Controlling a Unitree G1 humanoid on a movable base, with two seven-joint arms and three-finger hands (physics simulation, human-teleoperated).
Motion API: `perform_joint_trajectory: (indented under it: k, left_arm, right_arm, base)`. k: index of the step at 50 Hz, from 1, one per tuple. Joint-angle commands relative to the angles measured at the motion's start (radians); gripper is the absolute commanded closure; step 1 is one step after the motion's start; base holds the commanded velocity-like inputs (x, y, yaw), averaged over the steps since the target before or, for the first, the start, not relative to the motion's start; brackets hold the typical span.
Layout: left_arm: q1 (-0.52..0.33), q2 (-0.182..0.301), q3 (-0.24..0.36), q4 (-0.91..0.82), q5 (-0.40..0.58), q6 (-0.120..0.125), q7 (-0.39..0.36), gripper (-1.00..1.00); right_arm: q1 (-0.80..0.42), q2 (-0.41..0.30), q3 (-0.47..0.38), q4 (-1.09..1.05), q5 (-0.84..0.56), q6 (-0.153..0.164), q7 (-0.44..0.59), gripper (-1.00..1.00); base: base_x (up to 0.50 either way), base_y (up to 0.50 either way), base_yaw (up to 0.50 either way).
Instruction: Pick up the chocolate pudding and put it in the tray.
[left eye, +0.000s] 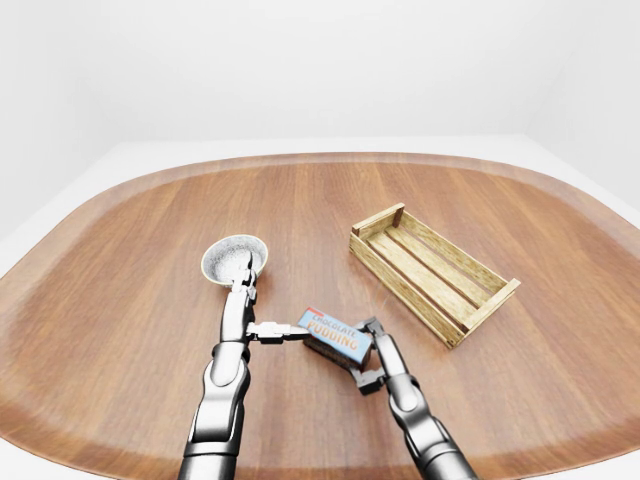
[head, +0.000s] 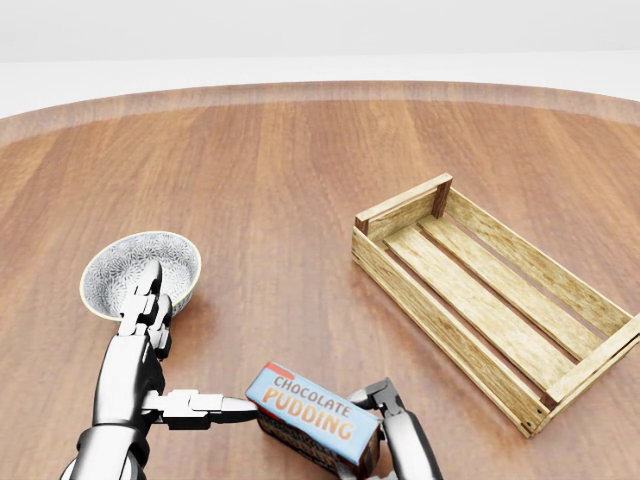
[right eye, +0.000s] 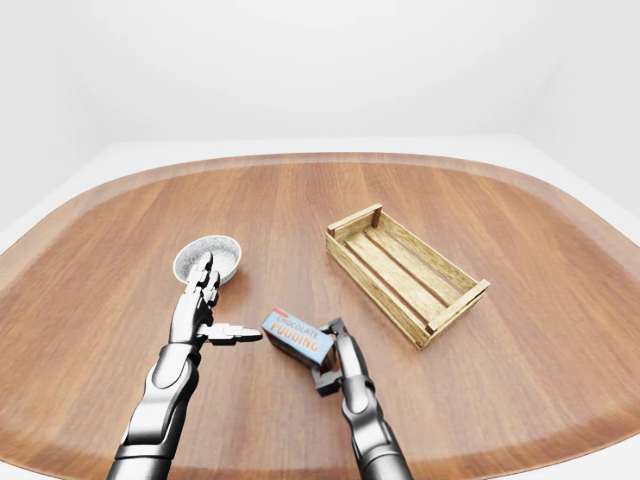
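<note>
The chocolate pudding (head: 310, 418) is a blue and white box lying tilted near the bottom of the head view. My right hand (head: 380, 425) comes up from the bottom edge and closes its fingers round the box's right end. My left hand (head: 168, 360) is open: its fingers point up over the bowl's near rim and its thumb stretches right to touch the box's left end. The tray (head: 400, 215) is a slatted wooden crate, empty, lying up and to the right of the box.
A patterned white bowl (head: 115, 265) sits on the wooden table (head: 300, 180) left of the box, partly under my left fingers. The table's rounded edge (left eye: 320, 158) runs across the top of the eye views, with white floor beyond.
</note>
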Motion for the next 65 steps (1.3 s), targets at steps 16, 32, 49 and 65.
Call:
perform_joint_trajectory:
  k: [16, 32, 49, 65]
  left_arm:
    - [-0.002, 0.000, 0.003, 0.005, -0.010, -0.003, -0.006, -1.00]
    - [-0.002, 0.000, 0.003, 0.006, -0.010, -0.004, -0.006, -1.00]
    - [0.001, -0.002, 0.001, 0.002, -0.012, -0.003, -0.007, -1.00]
    - [-0.003, -0.001, 0.003, 0.009, -0.016, -0.002, -0.005, -1.00]
  right_arm:
    - [0.151, -0.012, 0.043, -0.429, 0.085, 0.000, 0.086, 1.00]
    - [0.209, -0.034, 0.065, -0.684, 0.112, 0.000, 0.112, 1.00]
    - [0.158, -0.039, 0.020, -0.783, 0.135, 0.000, 0.143, 1.00]
    - [0.014, -0.055, -0.088, -0.741, 0.154, 0.000, 0.157, 1.00]
  base:
    - [0.00, 0.00, 0.00]
    - [0.00, 0.00, 0.00]
    - [0.00, 0.00, 0.00]
    - [0.00, 0.00, 0.00]
